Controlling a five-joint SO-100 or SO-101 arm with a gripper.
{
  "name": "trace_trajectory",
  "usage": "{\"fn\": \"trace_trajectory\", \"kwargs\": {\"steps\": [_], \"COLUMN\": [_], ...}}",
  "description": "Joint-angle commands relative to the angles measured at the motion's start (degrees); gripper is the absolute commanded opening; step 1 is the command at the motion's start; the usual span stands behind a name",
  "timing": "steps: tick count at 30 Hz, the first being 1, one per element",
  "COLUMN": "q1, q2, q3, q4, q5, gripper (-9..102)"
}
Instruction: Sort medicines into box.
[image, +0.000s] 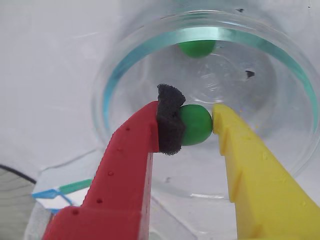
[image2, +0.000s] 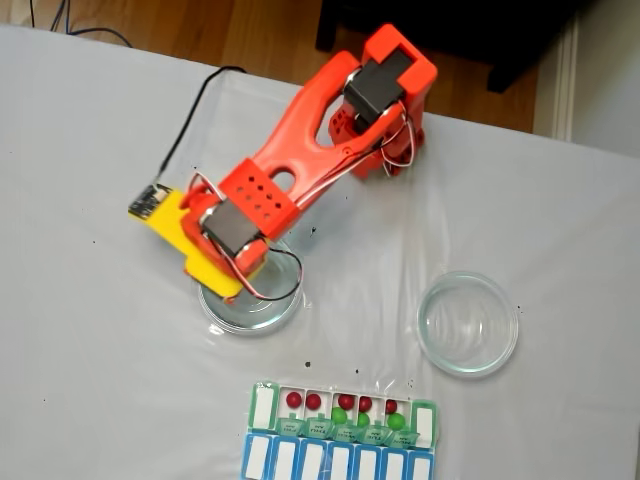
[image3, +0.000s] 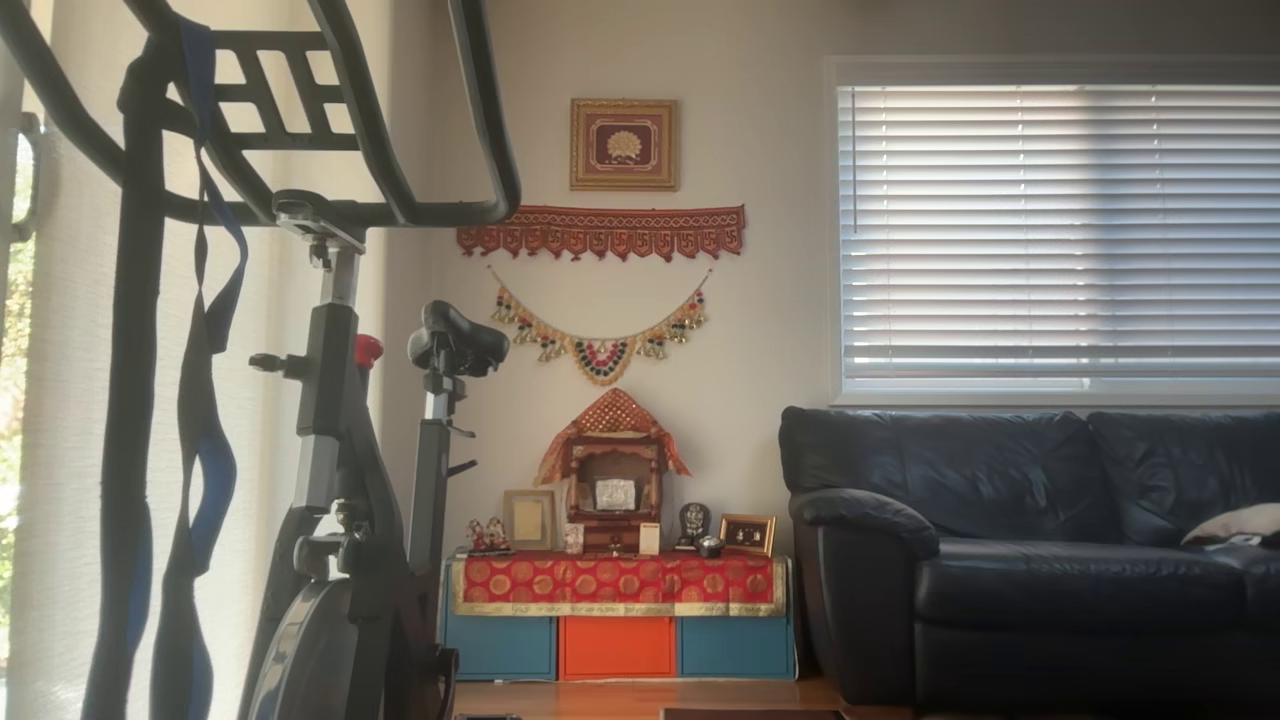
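Your hand (image: 197, 125) is closed on one green pill (image: 195, 125), pinched between the black foam pad (image: 169, 120) on the red finger (image: 131, 160) and the bare yellow finger (image: 250, 165), inside the glass dish (image: 125, 65). Keep the squeeze just as tight as it is, because a round, shiny pill will likely pop out sideways if you press harder or let go a little. Lift straight up until you are over the dish rim, then go slowly to the pill box (image2: 340, 432) at the near edge of the surface (image2: 90, 340) in the fixed view. Stop right over a white cup that has room, go low, and only then open the hand so the pill does not bounce away. One more green pill (image: 197, 48) waits at the far side of the dish. In the fixed view the arm (image2: 300, 170) hides most of this dish (image2: 222, 312), so you cannot see the pinch there. The box is cut off at the bottom edge, and its pills are tiny, so it is hard to tell which cups are full. The other dish (image2: 468, 323) on the right looks empty. The other view shows a room with a sofa (image3: 1030, 550).
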Motion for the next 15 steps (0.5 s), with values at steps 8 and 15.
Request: {"fn": "trace_trajectory", "kwargs": {"steps": [8, 15], "q1": [-16.61, -27.16], "q2": [-0.62, -6.94], "q3": [-19.51, -25.75], "q4": [10.9, 16.17], "q5": [0.0, 4.13], "gripper": [1, 1]}}
